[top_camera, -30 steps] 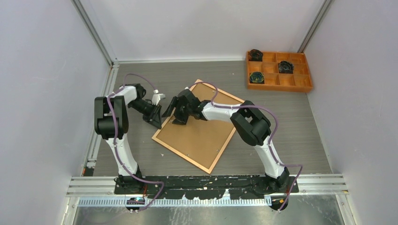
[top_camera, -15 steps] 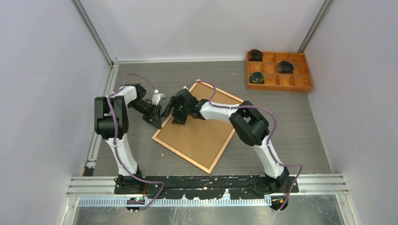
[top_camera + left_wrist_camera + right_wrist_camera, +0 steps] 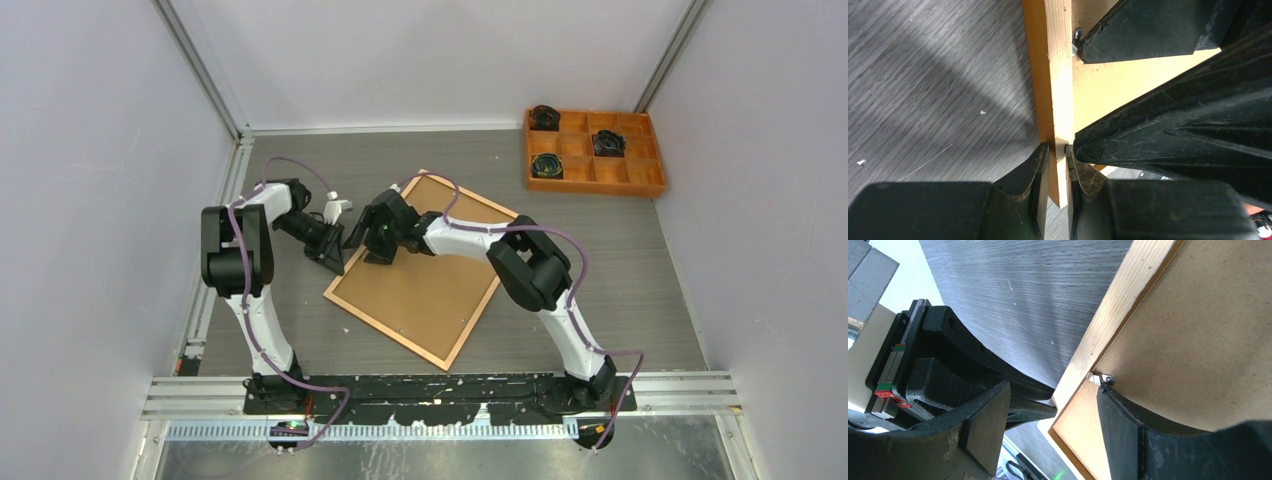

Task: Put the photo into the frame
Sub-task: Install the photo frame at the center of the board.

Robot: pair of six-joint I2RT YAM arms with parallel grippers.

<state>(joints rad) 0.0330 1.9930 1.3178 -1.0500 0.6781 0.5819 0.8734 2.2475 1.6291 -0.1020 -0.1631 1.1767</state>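
Where the overhead view only shows the frame (image 3: 385,330) lying back-up on the tabletop (image 3: 620,280), my left wrist camera shows the left fingers (image 3: 1040,165) clenched on its wooden rail. The right fingers (image 3: 983,415) stand released, straddling that rail beside one metal tab (image 3: 1107,380). One tray (image 3: 600,190) holds three dark bundles (image 3: 547,166), too small to identify.

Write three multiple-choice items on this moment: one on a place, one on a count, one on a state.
1. Where does the tray sit? A far right corner; B between the arms; C at the near edge.
2. How many tray compartments hold dark items? A one; B three; C six.
3. The left pincer is: A wide open; B out of view; C shut on the frame.
Key: A, the top view shows it far right; B, three pockets look filled; C, it squeezes the wooden rail.
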